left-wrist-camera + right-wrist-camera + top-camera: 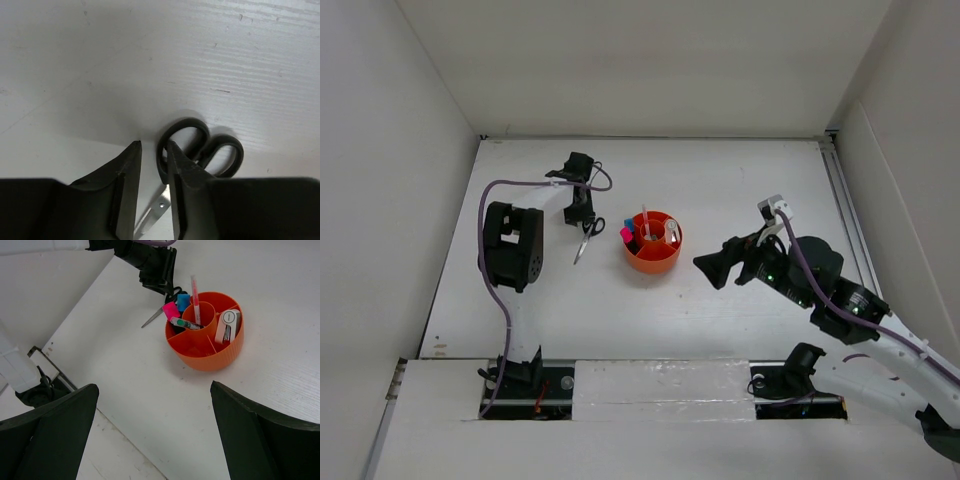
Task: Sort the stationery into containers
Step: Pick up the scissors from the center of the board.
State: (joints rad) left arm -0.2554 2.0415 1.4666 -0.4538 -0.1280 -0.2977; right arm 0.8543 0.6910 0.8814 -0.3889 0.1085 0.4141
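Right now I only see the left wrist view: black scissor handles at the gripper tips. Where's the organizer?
Observer: The orange organizer stands just right of the scissors, apart from them.
Operator: Anything in it?
Observer: Pink- and blue-capped highlighters on its scissors side, a pink pen upright in the central cup.
Operator: And the right gripper?
Observer: The right gripper hovers wide open on the organizer's right, holding nothing.

left arm (512, 245): looking chunky, black and white, boxy motor housings
right arm (820, 285): going black up top, white on the lower link, tiny green lights glowing
cables (485, 270): purple, running along both arms
bases (525, 378): showing black
left fingers (125, 185): tapering into matte black wedges
right fingers (50, 435): looking broad, also black
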